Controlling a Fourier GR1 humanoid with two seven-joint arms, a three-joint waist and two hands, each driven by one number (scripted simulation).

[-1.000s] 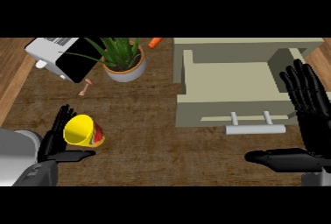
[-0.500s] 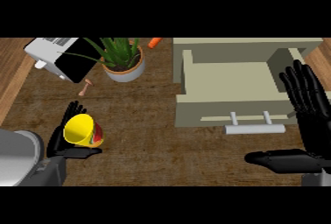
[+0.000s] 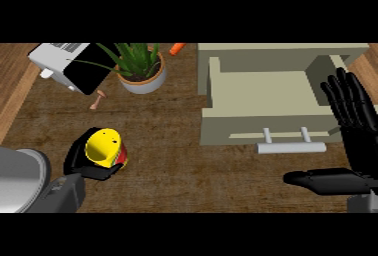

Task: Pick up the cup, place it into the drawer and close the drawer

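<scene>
A cup (image 3: 105, 146), yellow inside and out with a partly red print on its outer wall, stands on the dark counter at the lower left. My left hand (image 3: 83, 161) is curled round it from the left and below, its fingers wrapping the cup's side. The beige drawer (image 3: 267, 95) stands pulled open at the upper right, its inside bare, with a pale bar handle (image 3: 291, 147) on its front. My right hand (image 3: 353, 131) rests open at the right edge, fingers pointing up beside the drawer's right wall, thumb stretched left.
A potted green plant (image 3: 139, 70) stands at the back, left of the drawer. A white toaster (image 3: 65, 63) sits at the back left. A small orange item (image 3: 176, 48) lies behind the plant, and a small tan piece (image 3: 97, 102) lies on the counter.
My left hand has closed round the cup, fingers going from upright beside it to curled on its side. The left forearm has shifted slightly. The right hand has stayed put.
</scene>
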